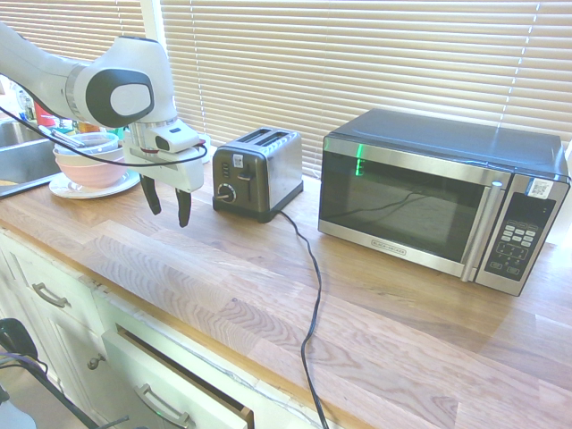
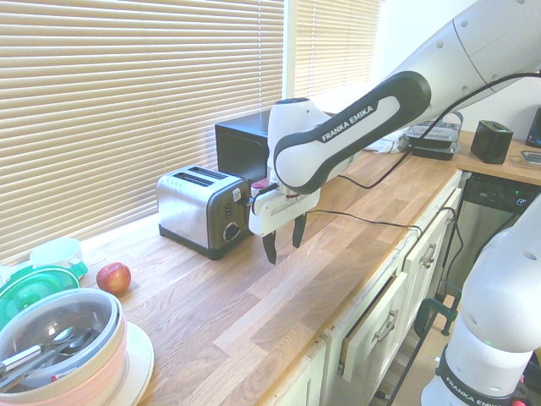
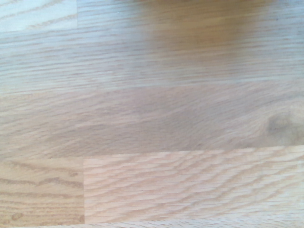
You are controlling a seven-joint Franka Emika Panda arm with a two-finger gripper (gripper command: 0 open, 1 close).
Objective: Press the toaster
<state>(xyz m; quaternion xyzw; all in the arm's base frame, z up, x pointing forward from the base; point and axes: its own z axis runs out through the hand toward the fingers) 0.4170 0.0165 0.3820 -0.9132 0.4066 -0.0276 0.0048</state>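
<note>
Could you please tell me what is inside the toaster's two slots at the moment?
The toaster shows two dark slots with nothing sticking out; their depths are hidden from view.

Layout of the table (image 1: 384, 313), first exterior view.
Toaster (image 1: 259, 172) stands centrally; microwave (image 1: 442, 198) at its 3 o'clock, end effector (image 1: 167, 207) near its 9 o'clock, stacked bowls (image 1: 89, 161) beyond, sink (image 1: 22, 152) further at 9 o'clock.
</note>
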